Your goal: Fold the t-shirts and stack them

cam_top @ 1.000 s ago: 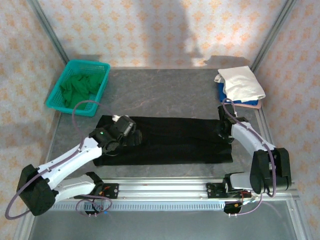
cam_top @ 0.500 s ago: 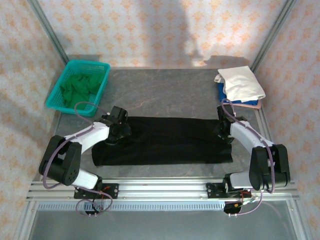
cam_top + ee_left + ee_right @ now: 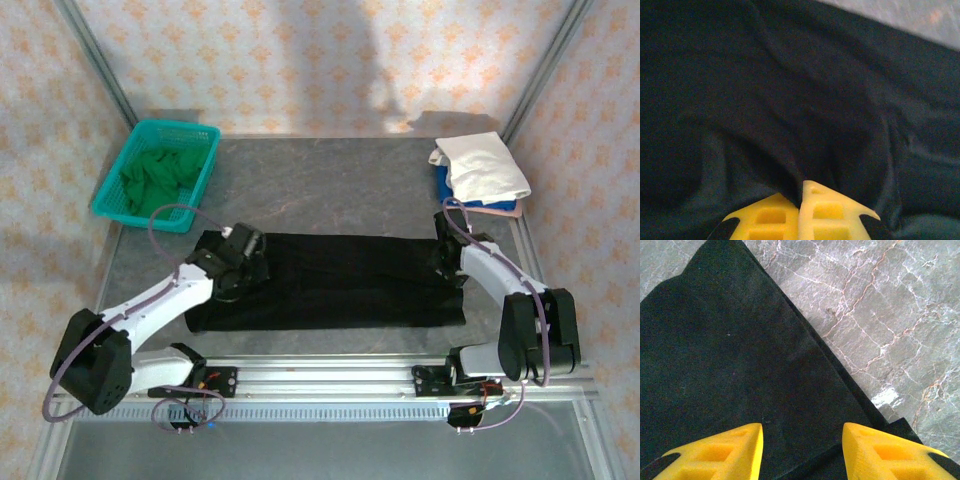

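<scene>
Black t-shirt (image 3: 340, 280) lies as a long strip on the table (image 3: 330, 190). Its long axis runs left-right, one arm at each end.

- Left gripper (image 3: 801, 187): on the strip's left end, pads pressed together. Cloth puckers into the tips, so it looks pinched on a fold of the black t-shirt.
- Right gripper (image 3: 802, 427): jaws part open, holding nothing. It hangs over the right end, just inside the edge where cloth meets bare table.

The coming move turns on that axis. The strip most likely halves end to end. That's a judgement.

The finished stack, white t-shirt (image 3: 485, 165) on top, sits at the far right, nearer the right arm. Green t-shirts (image 3: 155, 175) are in the teal basket (image 3: 207, 172), far left, nearer the left arm.
</scene>
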Robot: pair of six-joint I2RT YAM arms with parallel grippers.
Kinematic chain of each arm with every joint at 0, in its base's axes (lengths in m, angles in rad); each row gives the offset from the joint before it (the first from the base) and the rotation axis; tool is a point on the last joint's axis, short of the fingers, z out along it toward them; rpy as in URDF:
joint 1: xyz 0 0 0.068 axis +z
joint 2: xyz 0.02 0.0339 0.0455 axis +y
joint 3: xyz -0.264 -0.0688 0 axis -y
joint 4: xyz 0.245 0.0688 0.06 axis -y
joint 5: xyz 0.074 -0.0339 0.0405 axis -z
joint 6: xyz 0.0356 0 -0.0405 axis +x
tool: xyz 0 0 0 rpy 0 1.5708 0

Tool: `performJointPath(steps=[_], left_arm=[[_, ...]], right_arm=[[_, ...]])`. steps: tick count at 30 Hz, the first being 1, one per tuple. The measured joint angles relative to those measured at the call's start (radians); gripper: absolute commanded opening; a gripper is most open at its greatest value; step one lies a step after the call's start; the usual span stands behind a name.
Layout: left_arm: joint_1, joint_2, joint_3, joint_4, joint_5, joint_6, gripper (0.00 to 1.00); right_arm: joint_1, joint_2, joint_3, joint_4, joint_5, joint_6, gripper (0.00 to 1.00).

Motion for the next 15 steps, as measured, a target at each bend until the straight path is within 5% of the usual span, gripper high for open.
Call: performJointPath(steps=[12, 14, 15], left_arm=[[-0.285, -0.166, -0.074, -0.189, -0.260, -0.328, 0.01], [-0.317, -0.191, -0.114, -0.193, -0.280, -0.393, 0.08], [-0.329, -0.202, -0.140, -0.190, -0.286, -0.423, 0.21]], right_arm=[[0.000, 0.000, 0.000, -0.001, 0.000, 0.000, 0.45], [0.000, 0.000, 0.000, 0.000, 0.000, 0.000, 0.45], [0.000, 0.000, 0.000, 0.000, 0.000, 0.000, 0.45]])
